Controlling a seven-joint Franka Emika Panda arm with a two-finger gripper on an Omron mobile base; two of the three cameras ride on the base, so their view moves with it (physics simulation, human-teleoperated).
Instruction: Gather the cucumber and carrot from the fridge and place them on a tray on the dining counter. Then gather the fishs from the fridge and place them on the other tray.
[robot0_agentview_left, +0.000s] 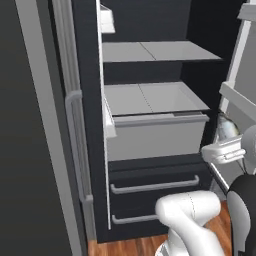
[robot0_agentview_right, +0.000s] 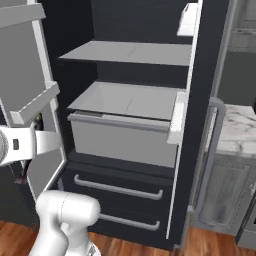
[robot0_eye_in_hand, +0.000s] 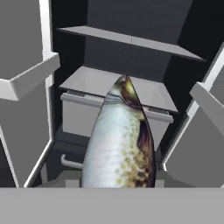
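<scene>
A slim silver-grey fish with a dark mottled flank rises from the bottom of the hand view, head end pointing at the fridge. My gripper is shut on this fish, and the fish hides the fingertips. I hold it in front of the open fridge, between its two open doors and level with the light grey bin. The shelves I can see are bare. The cucumber, the carrot, the trays and the dining counter are out of view.
An open fridge door with a shelf ledge stands to the left of the hand and another door to the right. Two dark drawers with bar handles sit below the bin. A marble-topped grey cabinet stands right of the fridge.
</scene>
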